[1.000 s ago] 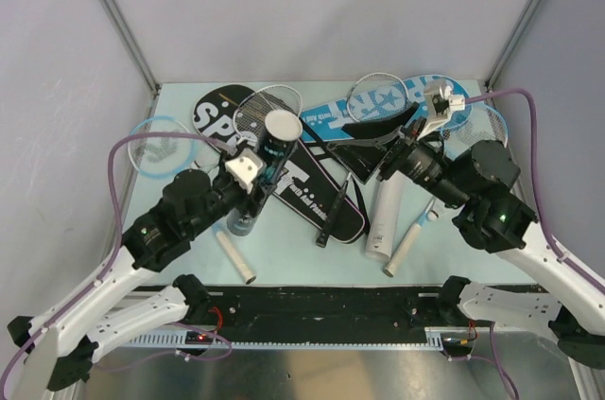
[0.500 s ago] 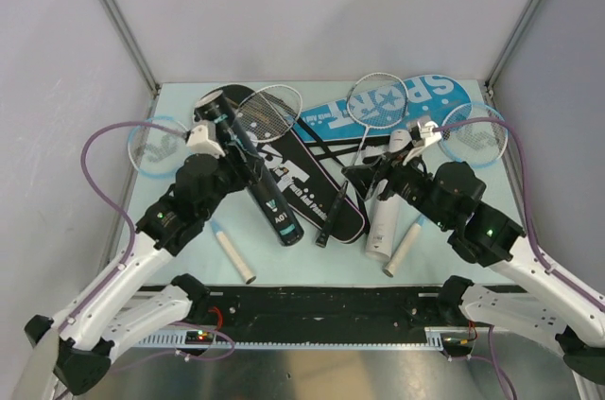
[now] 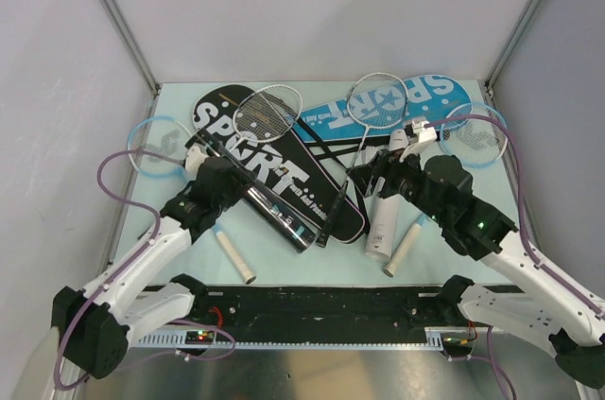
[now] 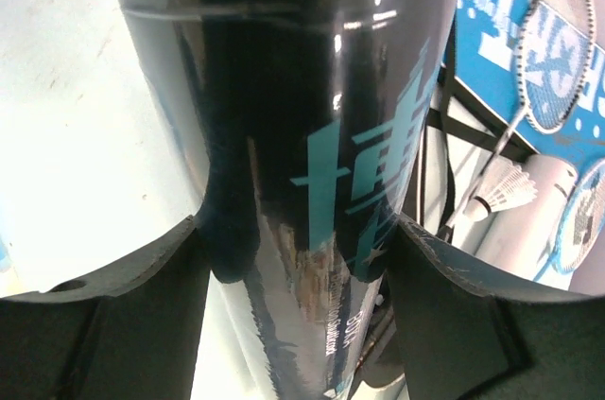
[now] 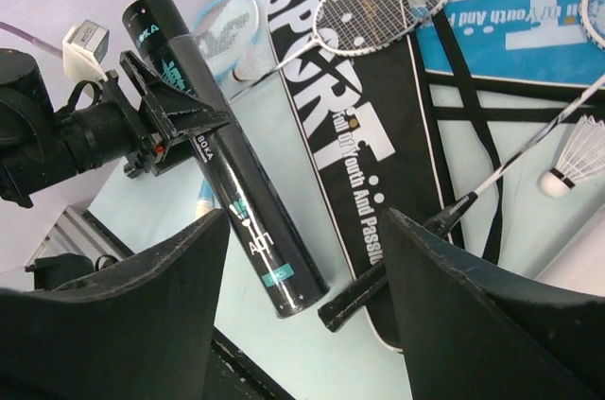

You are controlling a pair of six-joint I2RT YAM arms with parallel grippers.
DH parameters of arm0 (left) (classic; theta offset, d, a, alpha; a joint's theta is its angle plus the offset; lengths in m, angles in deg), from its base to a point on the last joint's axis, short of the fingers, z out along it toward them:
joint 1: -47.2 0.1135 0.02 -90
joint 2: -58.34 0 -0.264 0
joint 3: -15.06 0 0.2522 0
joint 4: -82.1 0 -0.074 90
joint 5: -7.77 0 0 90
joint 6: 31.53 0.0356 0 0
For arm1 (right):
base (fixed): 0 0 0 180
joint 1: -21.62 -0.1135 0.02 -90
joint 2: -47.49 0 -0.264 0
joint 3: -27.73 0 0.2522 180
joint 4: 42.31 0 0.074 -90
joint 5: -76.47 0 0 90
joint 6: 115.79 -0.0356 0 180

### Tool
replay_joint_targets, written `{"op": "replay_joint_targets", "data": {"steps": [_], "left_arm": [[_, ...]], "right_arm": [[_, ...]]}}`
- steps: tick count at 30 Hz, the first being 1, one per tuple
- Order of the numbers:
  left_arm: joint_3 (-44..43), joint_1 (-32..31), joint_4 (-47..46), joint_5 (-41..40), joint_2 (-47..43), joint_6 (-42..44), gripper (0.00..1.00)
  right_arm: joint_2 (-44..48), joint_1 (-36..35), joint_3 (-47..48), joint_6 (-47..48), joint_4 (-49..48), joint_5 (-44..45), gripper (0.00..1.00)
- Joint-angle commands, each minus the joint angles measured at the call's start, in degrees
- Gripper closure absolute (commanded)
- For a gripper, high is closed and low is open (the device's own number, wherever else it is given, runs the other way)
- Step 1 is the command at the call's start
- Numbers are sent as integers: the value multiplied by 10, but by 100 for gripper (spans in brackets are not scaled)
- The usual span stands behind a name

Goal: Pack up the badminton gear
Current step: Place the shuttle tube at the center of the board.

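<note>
My left gripper (image 3: 230,176) is shut on the long black tube (image 3: 276,213), near its capped end. In the left wrist view the tube (image 4: 312,135) fills the gap between both fingers. The tube lies slanted along the black SPORT cover (image 3: 284,165), its other end toward the near edge. It also shows in the right wrist view (image 5: 236,192). My right gripper (image 3: 371,178) is open and empty above the cover's narrow end (image 5: 397,192). A white shuttlecock (image 5: 572,159) and the white tube (image 3: 380,225) lie just to its right.
The blue SPORT cover (image 3: 416,97) lies at the back right. Two silver rackets (image 3: 267,113) (image 3: 378,100) rest on the covers. Light-blue rackets lie at the left (image 3: 156,145) and right (image 3: 477,135). White handles (image 3: 236,258) (image 3: 405,247) lie near the front rail.
My left gripper has tipped the black tube from upright to lying down and lowered to the left. My right gripper has come down and slightly to the right.
</note>
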Motion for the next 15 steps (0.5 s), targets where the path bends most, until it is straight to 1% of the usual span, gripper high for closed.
{"op": "replay_joint_targets", "data": {"steps": [1, 6, 15], "left_arm": [[14, 5, -9, -10, 31, -47, 68], [29, 4, -6, 4, 62, -38, 65], [34, 4, -7, 5, 88, -25, 50]], "right_arm": [[-13, 19, -4, -13, 1, -19, 30], [-31, 32, -9, -15, 0, -32, 31], [-65, 66, -19, -24, 26, -37, 32]]}}
